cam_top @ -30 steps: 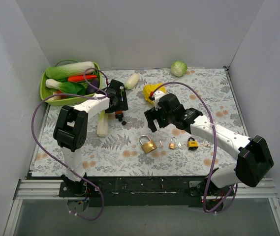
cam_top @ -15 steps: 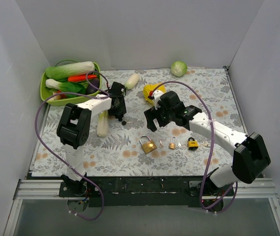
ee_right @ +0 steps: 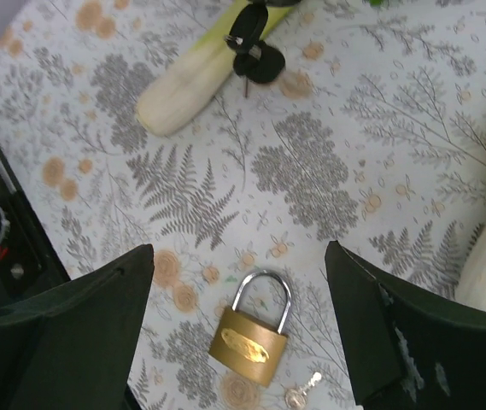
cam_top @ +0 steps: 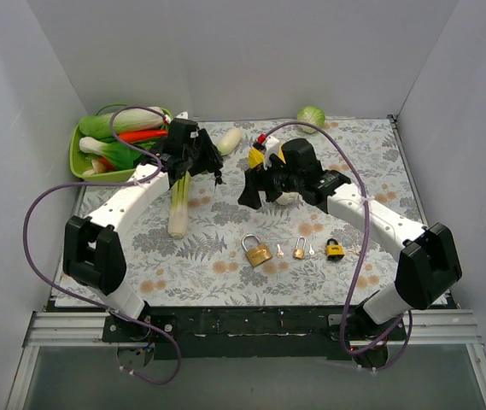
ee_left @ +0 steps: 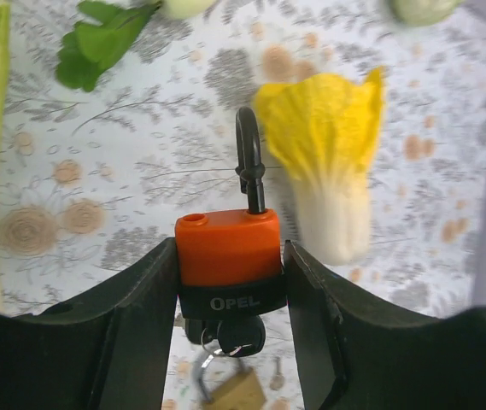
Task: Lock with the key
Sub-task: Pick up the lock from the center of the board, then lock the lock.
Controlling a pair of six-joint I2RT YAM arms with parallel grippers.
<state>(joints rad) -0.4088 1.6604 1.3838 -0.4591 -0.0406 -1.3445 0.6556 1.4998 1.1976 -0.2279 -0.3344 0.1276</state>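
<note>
My left gripper [ee_left: 228,278] is shut on an orange and black padlock [ee_left: 228,246] and holds it above the table. Its black shackle [ee_left: 248,166] stands open, with one leg out of its hole. A black-headed key with a ring [ee_left: 236,335] hangs in the lock's underside. In the top view this gripper [cam_top: 200,159] is at the back left. My right gripper [cam_top: 254,193] is open and empty; in its wrist view [ee_right: 238,329] it hovers above a brass padlock [ee_right: 254,335] with a small key [ee_right: 301,393] beside it.
On the mat near the front lie the brass padlock [cam_top: 258,252], a small brass padlock [cam_top: 299,250], a black and yellow padlock [cam_top: 335,249] and small keys [cam_top: 311,250]. A green bowl [cam_top: 78,156] of vegetables, a leek [cam_top: 178,209], a yellow cabbage [ee_left: 328,145] and a green cabbage [cam_top: 311,118] lie behind.
My left gripper has lifted the orange padlock off the mat and swung it up and back. My right gripper has risen and moved slightly back, still open.
</note>
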